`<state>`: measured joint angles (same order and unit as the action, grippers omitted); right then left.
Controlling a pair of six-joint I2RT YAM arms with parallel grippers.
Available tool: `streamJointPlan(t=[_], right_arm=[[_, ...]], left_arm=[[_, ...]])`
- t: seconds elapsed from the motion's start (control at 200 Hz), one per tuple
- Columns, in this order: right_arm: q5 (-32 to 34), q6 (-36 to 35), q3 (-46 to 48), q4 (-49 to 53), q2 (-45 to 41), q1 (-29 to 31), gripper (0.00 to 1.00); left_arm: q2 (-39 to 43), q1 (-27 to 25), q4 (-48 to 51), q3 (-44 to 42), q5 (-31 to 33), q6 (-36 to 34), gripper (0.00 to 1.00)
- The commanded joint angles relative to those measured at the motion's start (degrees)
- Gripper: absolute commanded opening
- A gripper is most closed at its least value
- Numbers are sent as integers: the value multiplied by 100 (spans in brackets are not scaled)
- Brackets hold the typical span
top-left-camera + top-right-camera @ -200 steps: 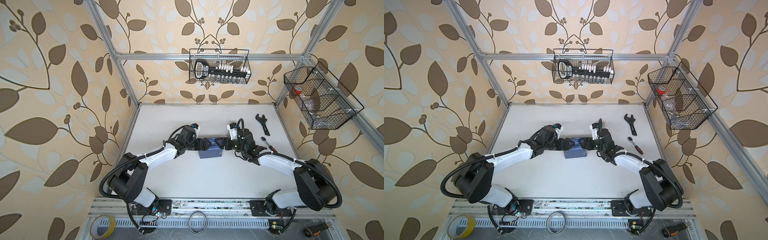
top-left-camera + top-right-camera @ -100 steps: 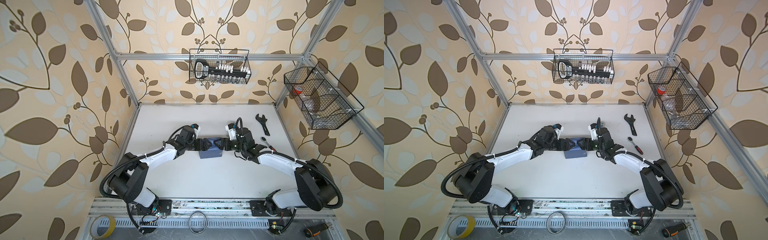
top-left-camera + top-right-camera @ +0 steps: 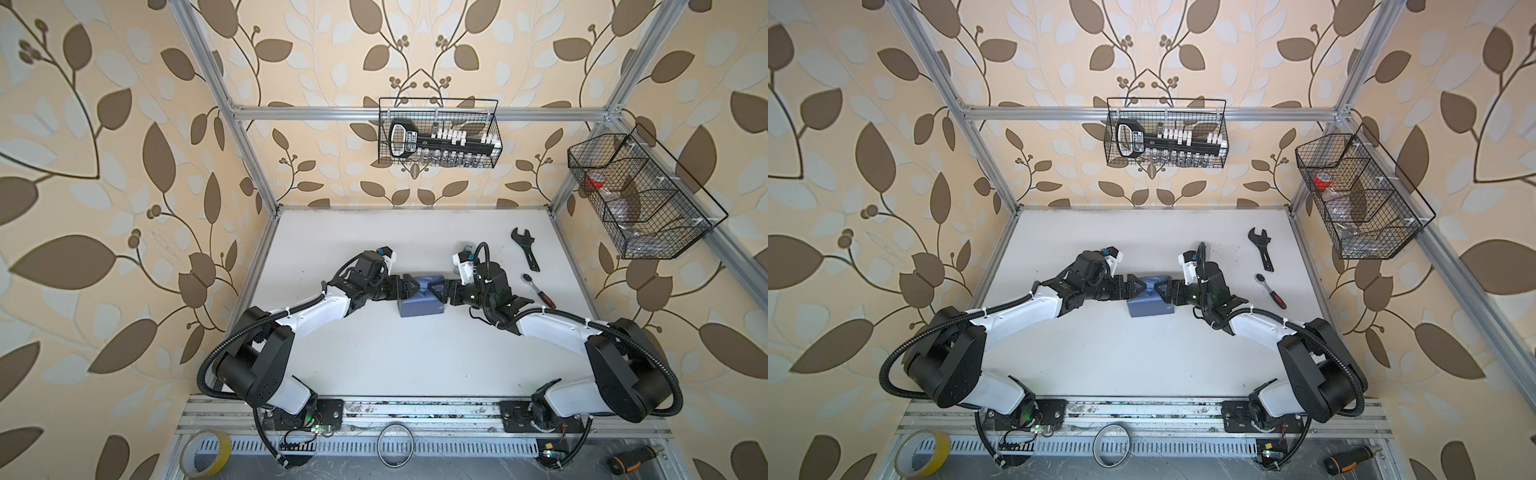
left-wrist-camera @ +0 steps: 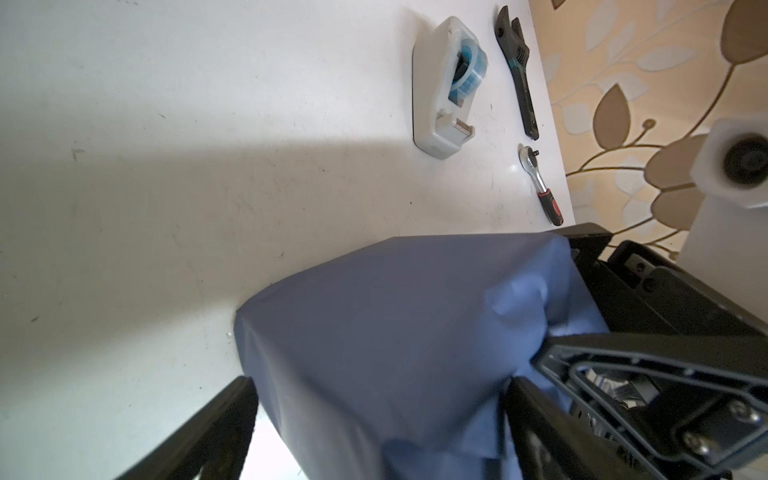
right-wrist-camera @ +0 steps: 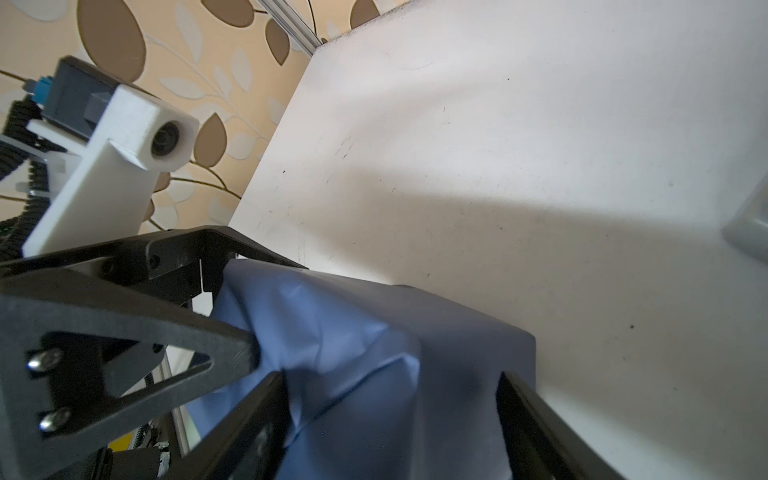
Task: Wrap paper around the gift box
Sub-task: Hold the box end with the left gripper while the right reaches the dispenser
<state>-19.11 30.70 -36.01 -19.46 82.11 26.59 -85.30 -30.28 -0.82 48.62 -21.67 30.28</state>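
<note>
Your left end effector gapes wide astride one end of the paper, box hidden beneath. The right end effector spans the other end, grip unclear. The bundle rests on the surface, long axis running between them, equally near both.

Layout: paper bundle sits mid-table, a bit toward the back edge, with the left gripper on its left end and the right gripper on its right end. Tape dispenser is behind the right gripper; wrench lies near the right edge toward the back-right corner, ratchet just in front of it. Off the front edge: tape roll by the front-left corner, screwdriver by the front-right.
</note>
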Motion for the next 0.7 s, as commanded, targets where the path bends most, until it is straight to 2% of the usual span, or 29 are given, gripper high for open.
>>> streamJointPlan(t=[0.0, 0.21, 0.365, 0.52, 0.695], right_arm=[[-3, -66, 123, 527, 141, -52, 80], [-242, -57, -473, 789, -190, -246, 81], [-478, -64, -739, 1091, -505, -736, 80], [-671, 0, -752, 1290, -446, -1426, 71], [-674, -94, -1110, 1531, 135, -1984, 57]], left_arm=[[48, 35, -17, -261, -54, -47, 94], [-66, 40, -100, -667, -43, -133, 92], [22, 47, -68, -714, -8, -205, 91], [25, 41, -83, -730, -56, -233, 91], [-4, 40, -151, -736, -120, -226, 91]])
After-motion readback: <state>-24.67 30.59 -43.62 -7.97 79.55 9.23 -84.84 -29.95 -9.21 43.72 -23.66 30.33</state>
